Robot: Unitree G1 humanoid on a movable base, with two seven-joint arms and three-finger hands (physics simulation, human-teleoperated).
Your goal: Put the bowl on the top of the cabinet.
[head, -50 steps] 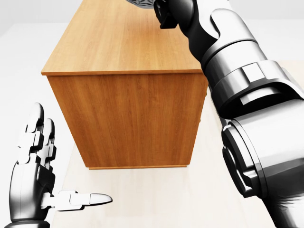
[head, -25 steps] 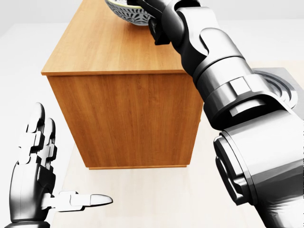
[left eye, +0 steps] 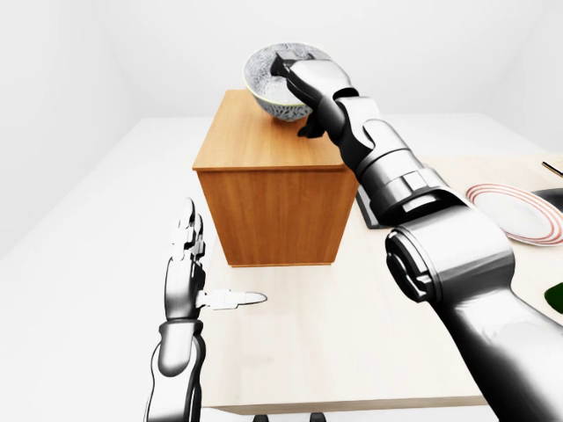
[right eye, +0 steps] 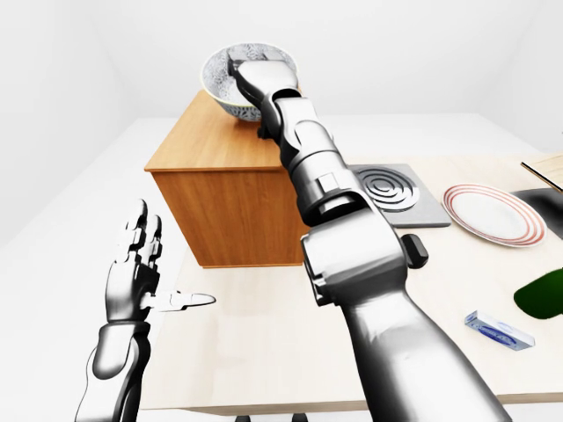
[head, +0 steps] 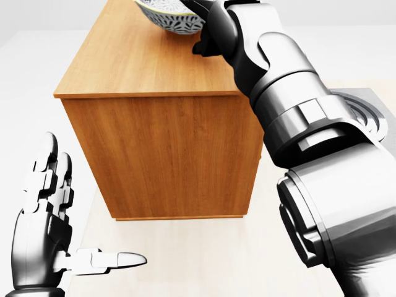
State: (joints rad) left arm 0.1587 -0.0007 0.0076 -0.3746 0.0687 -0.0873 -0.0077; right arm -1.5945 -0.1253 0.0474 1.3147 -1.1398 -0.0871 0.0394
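A blue-and-white patterned bowl hangs over the far end of the wooden cabinet's top. Its foot is low over the wood; whether it touches I cannot tell. My right hand is shut on the bowl's right rim, with fingers reaching over the edge into it. In the head view the bowl is cut off by the top edge. My left hand stands open and upright at the lower left, thumb pointing right, apart from the cabinet.
The cabinet stands on a pale table. To its right lie a grey hob plate, a red-rimmed plate, a small blue box and a dark green thing at the edge.
My right hand has brought the bowl down and nearer over the cabinet top, so more of it shows in the head view. The left hand has not moved.
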